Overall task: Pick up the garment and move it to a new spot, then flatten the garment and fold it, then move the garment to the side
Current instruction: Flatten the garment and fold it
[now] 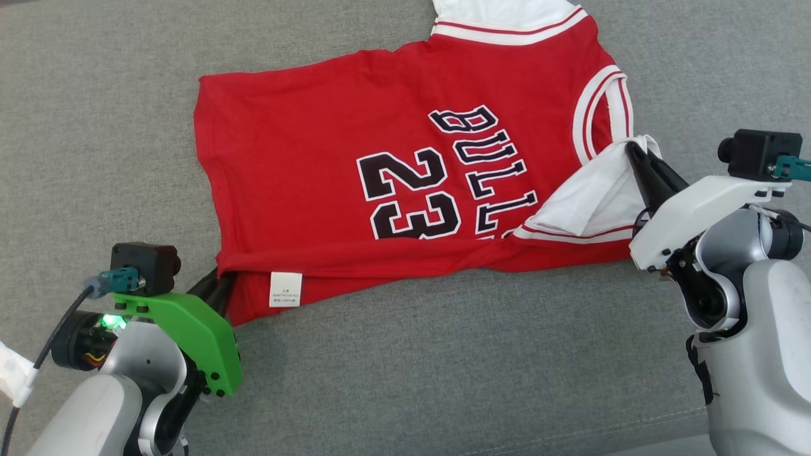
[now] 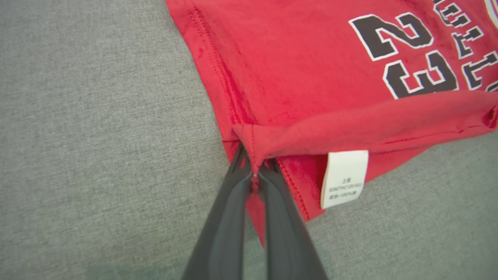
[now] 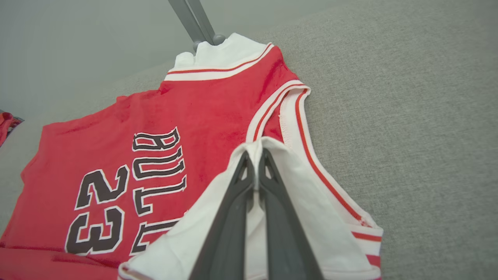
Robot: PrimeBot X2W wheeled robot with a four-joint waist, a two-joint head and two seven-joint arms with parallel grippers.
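Red jersey lies spread on grey fabric surface. Left gripper clamped on red hem corner beside white label. Right gripper clamped on white sleeve.

grey woven fabric surface w/ seam nr front edge; pale wall behind; even light.

I count 1 red shirt on 1 grey cloth surface. The shirt has 1 white tag, 2 white sleeves, 1 black word and 2 big black numbers. I see 2 hands: 1 left hand and 1 right hand. Each hand has 2 dark fingers, so 4 fingers. I see 2 small black cameras, 1 by each hand.
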